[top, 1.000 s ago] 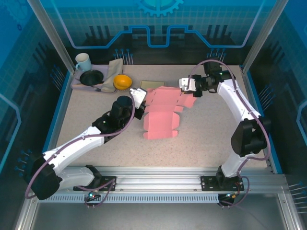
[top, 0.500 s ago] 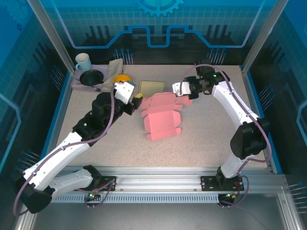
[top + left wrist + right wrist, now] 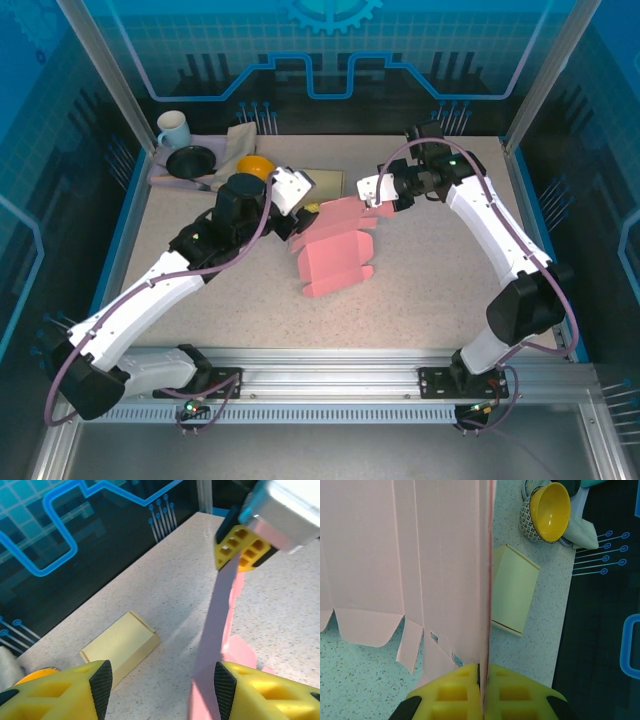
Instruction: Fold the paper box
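Observation:
The pink paper box lies unfolded mid-table, its far part lifted off the surface. My right gripper is shut on the box's far right edge; in the right wrist view the sheet runs upward from between the yellow fingers. My left gripper stands open at the box's far left edge. In the left wrist view the raised pink panel stands on edge just inside the right finger, with nothing pinched between the pads.
A flat yellow box lies on the table behind the pink sheet. At the back left a tray holds a mug, a black dish, a cloth and a yellow bowl.
My left gripper swung right, back to the box's far left edge. The right gripper pulled the far edge left and up, so the sheet is more bunched and raised.

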